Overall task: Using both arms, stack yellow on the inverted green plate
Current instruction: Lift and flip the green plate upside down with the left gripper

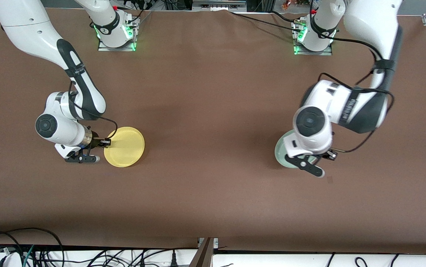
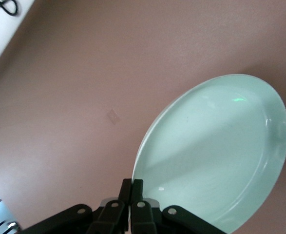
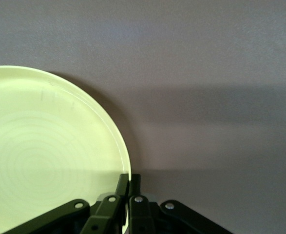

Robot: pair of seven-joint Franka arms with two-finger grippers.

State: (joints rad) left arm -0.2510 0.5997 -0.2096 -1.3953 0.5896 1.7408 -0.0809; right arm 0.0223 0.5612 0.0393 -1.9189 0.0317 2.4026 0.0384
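The yellow plate lies flat on the brown table toward the right arm's end. My right gripper is shut on its rim, at the plate's edge in the front view. The pale green plate is toward the left arm's end, its hollow side facing the left wrist camera, and it looks tilted. My left gripper is shut on that plate's rim. In the front view the left arm's hand covers most of the green plate.
The brown table stretches bare between the two plates. Both arm bases stand along the table's edge farthest from the front camera. Cables lie on the white bench past the table's nearest edge.
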